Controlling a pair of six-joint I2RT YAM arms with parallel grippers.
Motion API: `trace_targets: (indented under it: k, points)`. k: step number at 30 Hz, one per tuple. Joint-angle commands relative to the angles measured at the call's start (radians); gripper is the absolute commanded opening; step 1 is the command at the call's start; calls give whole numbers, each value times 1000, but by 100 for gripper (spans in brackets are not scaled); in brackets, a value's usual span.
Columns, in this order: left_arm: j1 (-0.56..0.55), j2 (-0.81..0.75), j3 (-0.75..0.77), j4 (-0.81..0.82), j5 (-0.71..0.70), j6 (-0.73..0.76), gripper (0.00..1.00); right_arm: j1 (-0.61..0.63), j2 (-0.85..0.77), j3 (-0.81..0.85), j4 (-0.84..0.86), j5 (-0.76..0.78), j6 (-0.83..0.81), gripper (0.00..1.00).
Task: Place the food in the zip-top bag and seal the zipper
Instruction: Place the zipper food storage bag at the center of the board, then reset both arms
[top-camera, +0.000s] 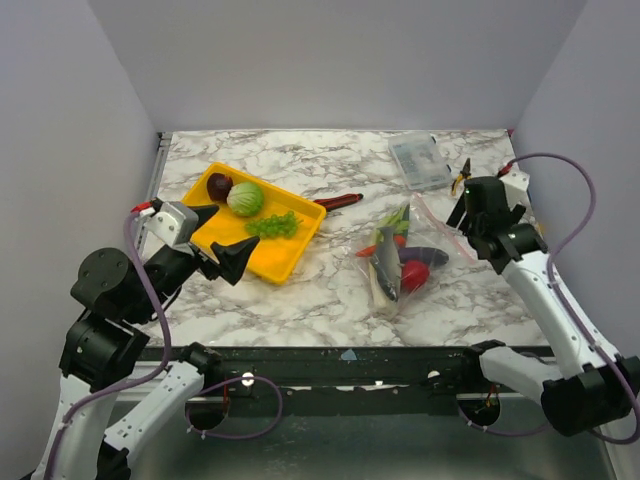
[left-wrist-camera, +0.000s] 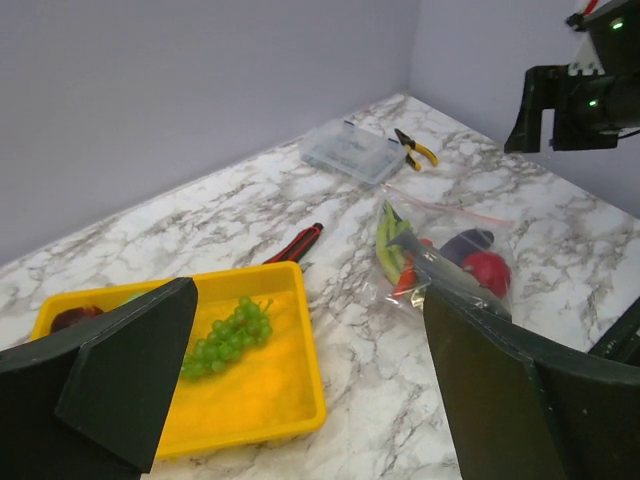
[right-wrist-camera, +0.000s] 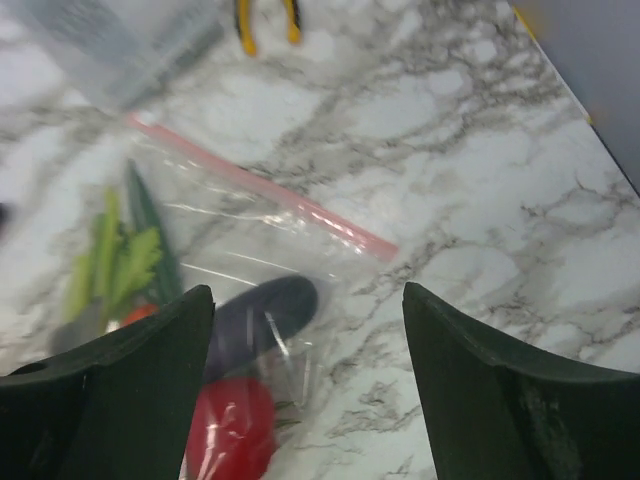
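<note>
Centrally on marble tabletop (top-camera: 330, 290): zip-top bag (top-camera: 405, 255) lying flat, food (top-camera: 400, 262) inside, zipper (right-wrist-camera: 270, 190) toward far right. Above yellow tray (top-camera: 262, 255), left gripper (top-camera: 212, 238) wide open, empty. Over bag, right gripper (right-wrist-camera: 305, 390) spread wide, holding nothing.

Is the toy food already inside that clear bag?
Mostly inside: the eggplant, tomato and green stalks show through the bag. Whether everything is fully in, cannot tell.
</note>
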Motion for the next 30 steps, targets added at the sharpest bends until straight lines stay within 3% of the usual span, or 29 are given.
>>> trace_targets:
  k: [1,4,9,13,21,30]
  points:
    - [5,-44,72,46,-97,-13,99,-5,-155,153,2,-189,-75,81]
    - [4,-71,86,107,-139,-68,99,-5,-237,249,26,-377,-125,86]
    - [4,-136,44,235,-207,-114,99,-6,-353,352,53,-458,-152,97]
    - [2,-157,37,265,-274,-113,99,-5,-443,403,85,-429,-146,99]
    - [-3,-168,83,257,-351,-64,99,-5,-537,476,49,-232,-133,100]
    - [-5,-185,59,286,-369,-55,99,-6,-580,439,81,-240,-163,100]
